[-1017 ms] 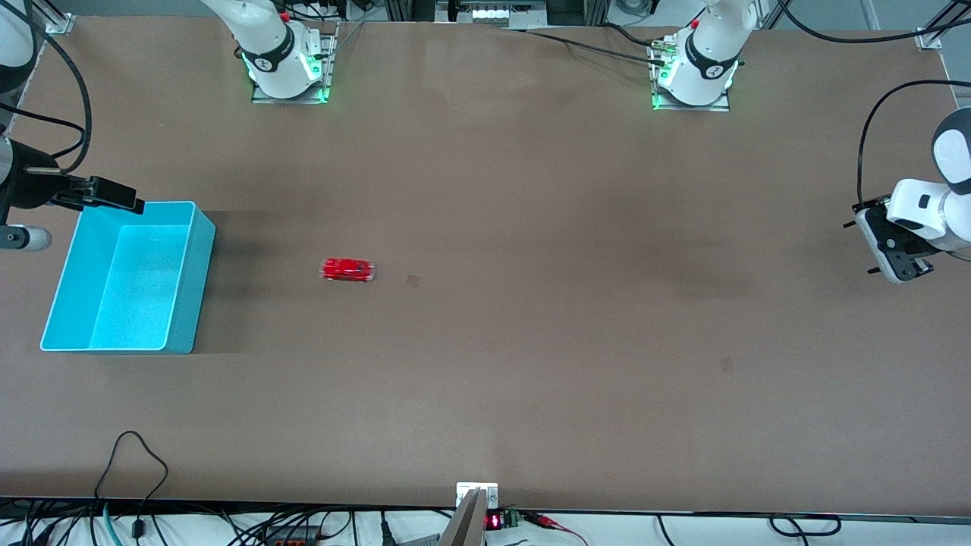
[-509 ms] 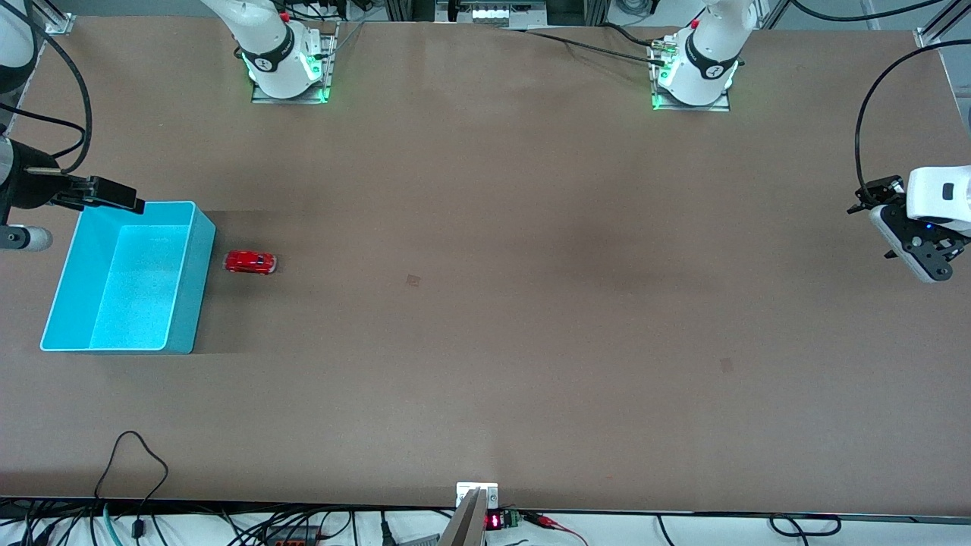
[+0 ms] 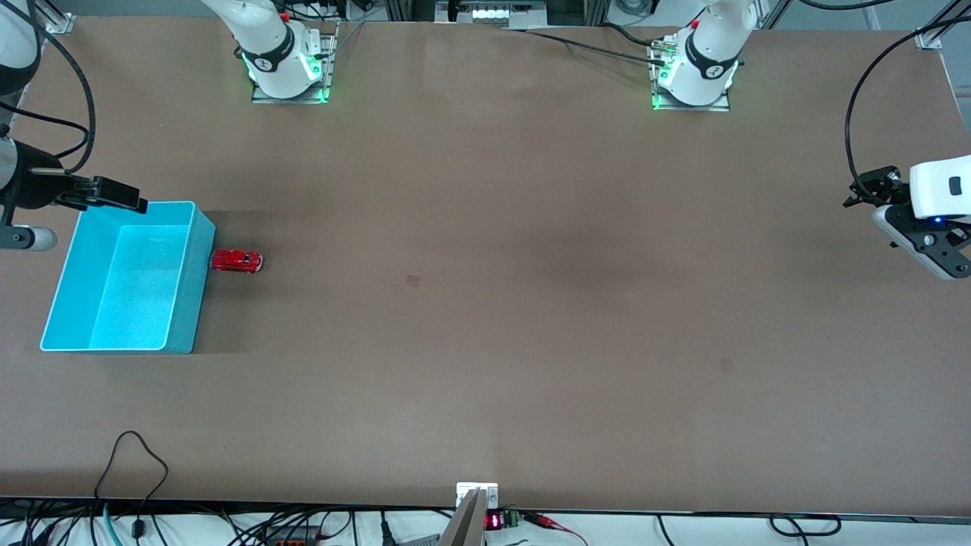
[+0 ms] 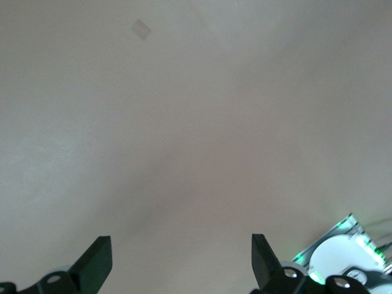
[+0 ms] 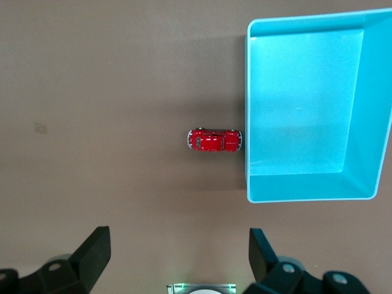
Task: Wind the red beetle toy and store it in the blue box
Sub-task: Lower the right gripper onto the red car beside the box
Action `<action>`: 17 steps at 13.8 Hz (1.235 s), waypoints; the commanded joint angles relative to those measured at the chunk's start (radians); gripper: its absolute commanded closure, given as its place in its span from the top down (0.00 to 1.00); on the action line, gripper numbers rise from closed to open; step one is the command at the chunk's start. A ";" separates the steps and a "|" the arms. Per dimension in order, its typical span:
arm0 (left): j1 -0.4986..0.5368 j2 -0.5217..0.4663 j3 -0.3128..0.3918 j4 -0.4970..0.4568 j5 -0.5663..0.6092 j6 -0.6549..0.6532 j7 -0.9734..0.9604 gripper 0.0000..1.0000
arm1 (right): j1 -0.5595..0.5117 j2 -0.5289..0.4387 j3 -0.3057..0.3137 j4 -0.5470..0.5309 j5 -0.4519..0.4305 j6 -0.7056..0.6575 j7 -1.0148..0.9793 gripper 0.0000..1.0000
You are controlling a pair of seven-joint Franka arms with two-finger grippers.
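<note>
The red beetle toy [image 3: 237, 261] rests against the blue box's [image 3: 196, 303] outer wall, near the table edge at the right arm's end. The right gripper [image 5: 177, 257], fingers spread, hovers by the box's corner and should straddle the car's sides; the left gripper [image 4: 177, 263], also spread, waits over the left arm's end.

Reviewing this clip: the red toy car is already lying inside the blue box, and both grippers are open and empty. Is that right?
Not quite. The red toy car sits on the table, nose against the outside wall of the blue box, as the right wrist view shows. Both the left gripper and right gripper are open and empty.
</note>
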 commanded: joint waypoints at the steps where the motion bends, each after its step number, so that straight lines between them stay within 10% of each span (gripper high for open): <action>1: 0.003 0.014 -0.060 0.079 0.005 -0.090 -0.145 1.00 | -0.004 -0.044 0.006 -0.096 0.021 0.026 -0.050 1.00; 4: -0.024 0.015 -0.089 0.100 0.011 -0.096 -0.209 1.00 | -0.013 -0.172 0.009 -0.370 0.019 0.244 -0.177 1.00; 9: -0.113 0.044 -0.089 0.201 0.004 -0.095 -0.481 1.00 | -0.171 -0.168 0.179 -0.559 -0.021 0.411 -0.755 1.00; 17: -0.116 0.020 -0.076 0.208 0.001 -0.087 -0.795 1.00 | -0.191 -0.101 0.217 -0.796 -0.108 0.834 -1.142 1.00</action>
